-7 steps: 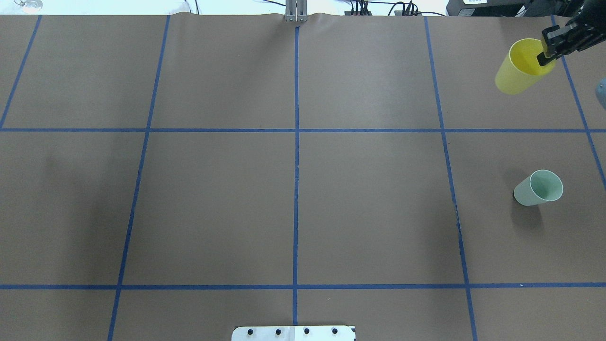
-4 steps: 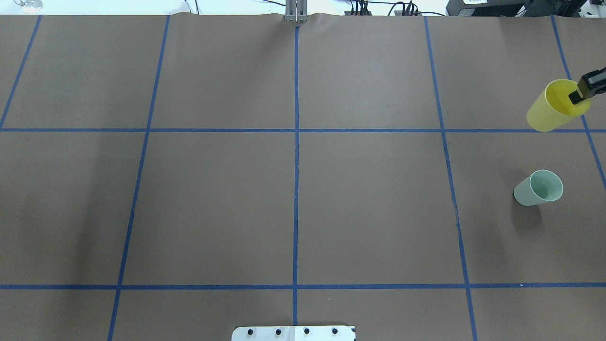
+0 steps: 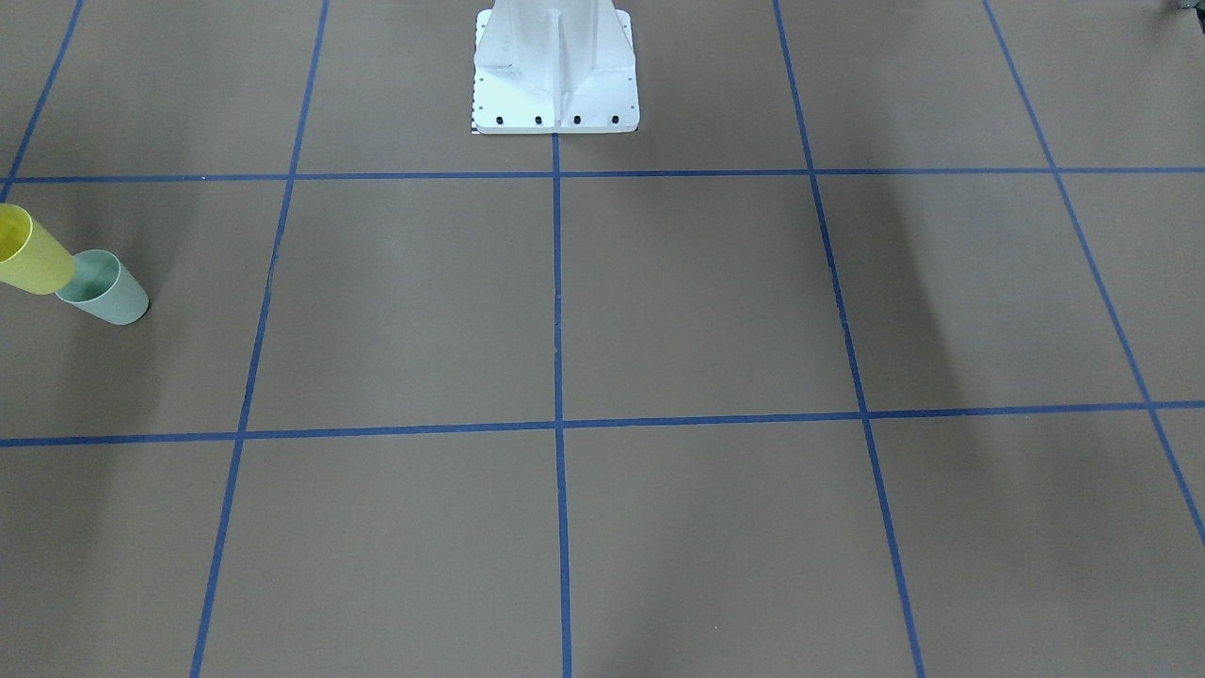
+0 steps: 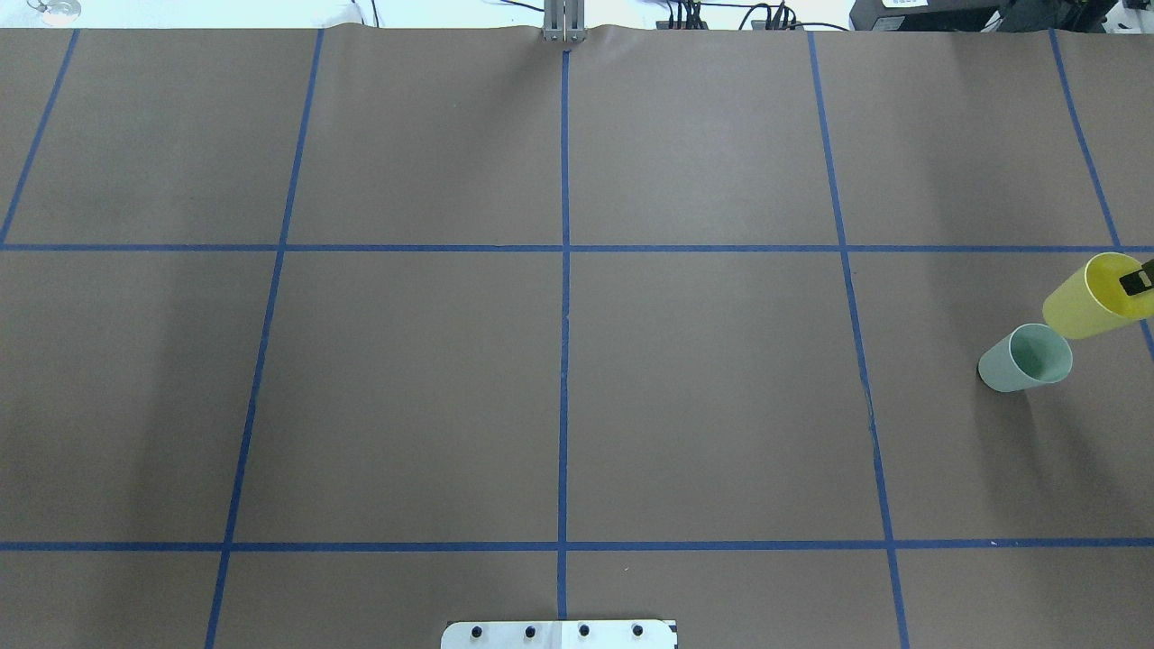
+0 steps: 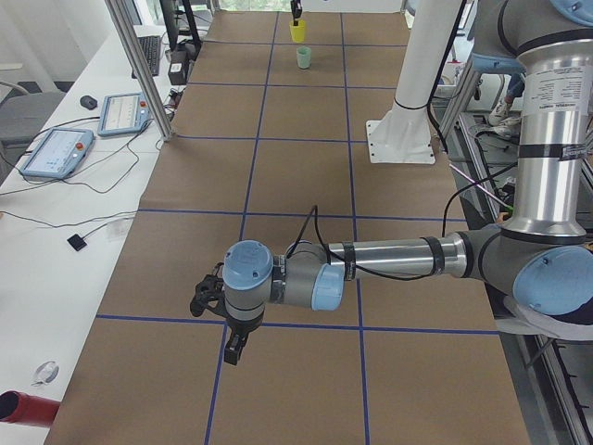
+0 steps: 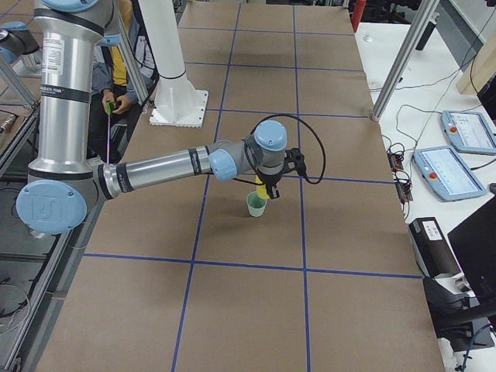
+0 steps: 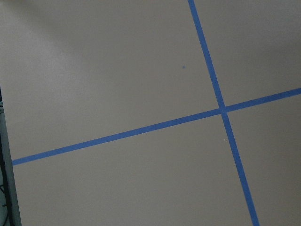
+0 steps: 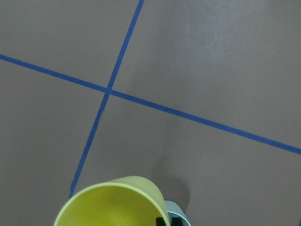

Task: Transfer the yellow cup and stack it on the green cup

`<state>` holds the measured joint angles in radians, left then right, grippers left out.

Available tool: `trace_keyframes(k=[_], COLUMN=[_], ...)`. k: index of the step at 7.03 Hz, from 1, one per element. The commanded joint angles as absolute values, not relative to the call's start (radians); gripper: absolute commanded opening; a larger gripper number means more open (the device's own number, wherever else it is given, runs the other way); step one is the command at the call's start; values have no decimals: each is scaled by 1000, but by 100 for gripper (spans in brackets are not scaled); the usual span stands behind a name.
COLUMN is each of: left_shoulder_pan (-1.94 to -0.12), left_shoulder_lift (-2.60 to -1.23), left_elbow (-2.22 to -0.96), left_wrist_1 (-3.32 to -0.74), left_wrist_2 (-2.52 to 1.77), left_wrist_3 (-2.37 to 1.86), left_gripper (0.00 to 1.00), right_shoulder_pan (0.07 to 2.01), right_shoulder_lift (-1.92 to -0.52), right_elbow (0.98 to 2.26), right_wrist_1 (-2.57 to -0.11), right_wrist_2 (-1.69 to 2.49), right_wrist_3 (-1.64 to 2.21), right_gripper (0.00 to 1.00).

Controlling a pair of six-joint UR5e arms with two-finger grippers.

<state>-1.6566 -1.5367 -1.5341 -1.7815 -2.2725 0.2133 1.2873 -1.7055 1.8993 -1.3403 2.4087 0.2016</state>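
The yellow cup (image 4: 1086, 299) hangs in the air at the table's far right, its lower end overlapping the rim of the green cup (image 4: 1026, 358) in the overhead view. The green cup stands upright on the brown table. My right gripper (image 4: 1138, 279) is shut on the yellow cup's rim, one finger inside it. The front view shows the yellow cup (image 3: 28, 256) next to the green cup (image 3: 105, 290). The right wrist view shows the yellow rim (image 8: 110, 202) with the green cup (image 8: 178, 217) just behind. My left gripper (image 5: 232, 345) hovers over the table's left end; I cannot tell if it is open.
The robot's white base (image 3: 555, 80) stands at the near middle edge. Blue tape lines (image 4: 564, 270) divide the brown table. Side benches hold tablets (image 6: 449, 170) and cables. A person (image 6: 116, 85) sits behind the right arm's column.
My right gripper has carried the yellow cup from the far right corner toward the robot, to right beside and above the green cup. The green cup has not moved.
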Motion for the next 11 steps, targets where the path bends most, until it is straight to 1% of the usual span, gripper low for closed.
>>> trace_keyframes(k=[1, 6, 8, 11], left_shoulder_pan=[-1657, -1655, -1655, -1654], left_shoulder_lift=[-1481, -1476, -1476, -1476], left_elbow=[-1590, -1601, -1601, -1601], left_wrist_1=[-1786, -1787, -1787, -1787], left_wrist_2=[-2276, -2279, -2279, -2279], left_wrist_3=[212, 213, 213, 213], left_gripper=[100, 100, 100, 100], right_shoulder_pan=[1284, 1250, 1200, 1175], right_shoulder_lift=[-1723, -1735, -1769, -1775], right_elbow=[1850, 1844, 1844, 1839], right_wrist_1=[-1227, -1164, -1036, -1022], right_wrist_2=[2416, 2419, 2410, 2350], right_wrist_3=[306, 350, 469, 483], right_gripper=[0, 0, 0, 0])
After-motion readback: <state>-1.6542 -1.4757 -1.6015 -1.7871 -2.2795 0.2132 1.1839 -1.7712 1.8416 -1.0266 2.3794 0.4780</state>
